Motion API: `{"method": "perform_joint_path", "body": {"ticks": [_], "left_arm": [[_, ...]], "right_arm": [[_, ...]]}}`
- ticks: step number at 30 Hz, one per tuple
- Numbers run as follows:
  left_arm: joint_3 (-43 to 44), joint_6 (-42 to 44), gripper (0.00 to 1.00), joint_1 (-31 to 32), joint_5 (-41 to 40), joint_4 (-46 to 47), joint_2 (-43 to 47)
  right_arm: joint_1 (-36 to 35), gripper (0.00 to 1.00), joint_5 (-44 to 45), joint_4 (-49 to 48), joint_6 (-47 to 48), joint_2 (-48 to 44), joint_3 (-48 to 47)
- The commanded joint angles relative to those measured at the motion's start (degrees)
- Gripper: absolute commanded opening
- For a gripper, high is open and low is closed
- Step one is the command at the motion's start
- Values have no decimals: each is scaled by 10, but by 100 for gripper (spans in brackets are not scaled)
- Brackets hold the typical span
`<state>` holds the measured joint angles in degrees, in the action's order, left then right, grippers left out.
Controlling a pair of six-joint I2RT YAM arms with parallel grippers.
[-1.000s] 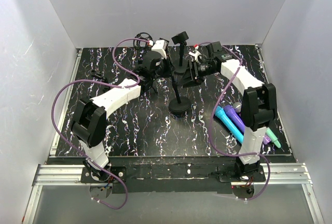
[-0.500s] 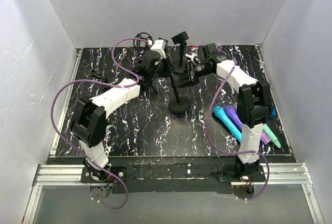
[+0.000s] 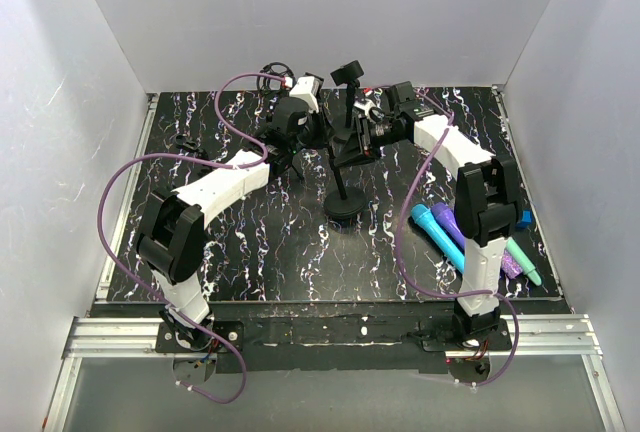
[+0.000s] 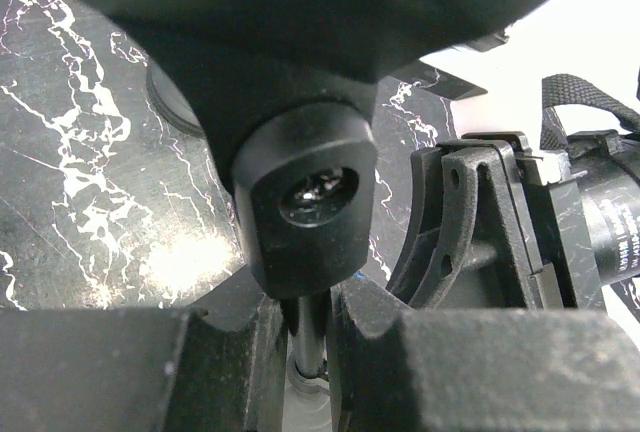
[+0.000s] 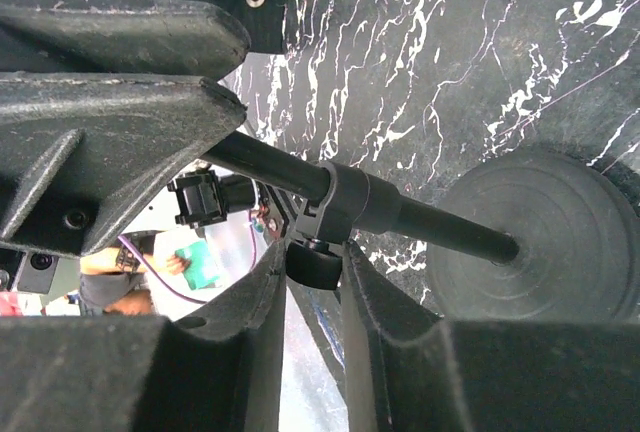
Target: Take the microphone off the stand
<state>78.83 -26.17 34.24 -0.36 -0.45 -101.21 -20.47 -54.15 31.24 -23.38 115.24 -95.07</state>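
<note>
**Q:** What carries everything?
**A:** A black surface (image 3: 250,242) with white veins. Both arms reach across it and meet at its far middle.

**Q:** What is the largest item at the grippers?
**A:** The stand (image 3: 338,180), which is black with a tilted pole. Its round base (image 5: 540,242) rests on the surface, just past the right gripper's fingertips.

**Q:** What is the state of the left gripper?
**A:** The left gripper (image 4: 307,317) has its jaws almost together, pinching a thin rod of the stand. The stand's pivot block (image 4: 305,207) sits just above its fingers.

**Q:** And the right gripper?
**A:** The right gripper (image 5: 315,277) has its jaws drawn in narrow. They are clamped about a small knob under the collar (image 5: 345,202) on the pole. It faces the left gripper from the opposite side of the stand, close by.

**Q:** What lies loose on the surface?
**A:** A cyan microphone (image 3: 438,237) and a purple microphone (image 3: 455,232) lie side by side on the surface, well apart from the right gripper.

**Q:** Where are the microphones?
**A:** The microphones in view lie on the surface at the right. They are apart from both grippers.
</note>
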Motion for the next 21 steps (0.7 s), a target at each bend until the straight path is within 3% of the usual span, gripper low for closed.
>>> {"method": "perform_joint_path", "body": {"ticks": [1,6,9,11,16,18,21], "left_arm": [[23,-12,0,7,22,-12,16],[22,-19,0,7,20,-9,15],[22,-23,0,7,21,-5,12],[22,-26,0,7,19,-5,11],[22,-30,0,5,16,-10,13],[20,-34,0,3,19,-11,13],[19,-40,0,3,24,-10,12]], "right_arm": [[-9,22,47,-2,31,-4,-35],[-43,3,179,37,216,-48,-49],[-79,1,309,38,349,-78,-50],[-102,1,377,-25,433,-115,-2],[-136,1,462,-453,660,-239,269],[-147,1,441,-610,791,-261,362],[-150,1,340,-844,1054,-248,497]]}}
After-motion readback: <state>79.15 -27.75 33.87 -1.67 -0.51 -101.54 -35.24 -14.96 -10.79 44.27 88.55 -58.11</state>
